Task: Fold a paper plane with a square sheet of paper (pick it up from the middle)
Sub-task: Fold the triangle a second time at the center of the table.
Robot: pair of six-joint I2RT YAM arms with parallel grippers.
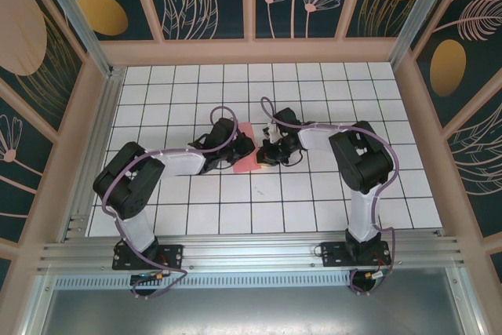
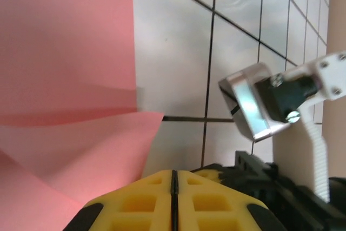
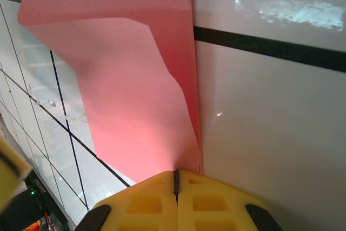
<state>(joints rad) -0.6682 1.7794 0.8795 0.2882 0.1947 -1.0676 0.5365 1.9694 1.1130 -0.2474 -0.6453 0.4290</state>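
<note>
The square sheet of paper [image 1: 248,161] is salmon pink and lies partly folded on the white tiled floor, between my two grippers. In the left wrist view the paper [image 2: 65,52] shows a crease and a raised flap. My left gripper [image 2: 174,172] is shut just to the right of it, with nothing between its yellow fingers. In the right wrist view a flap of the paper [image 3: 135,90] is folded over along a straight edge. My right gripper [image 3: 175,171] is shut, its tips at the paper's near end by that fold. From above, the left gripper [image 1: 239,149] and right gripper [image 1: 263,154] nearly meet.
The right arm's silver wrist camera [image 2: 251,106] and black gripper body [image 2: 270,187] sit close on the right of my left gripper. Wooden walls [image 1: 251,52] with leaf-patterned panels ring the tiled floor [image 1: 314,194]. An aluminium rail [image 1: 251,253] runs along the near edge.
</note>
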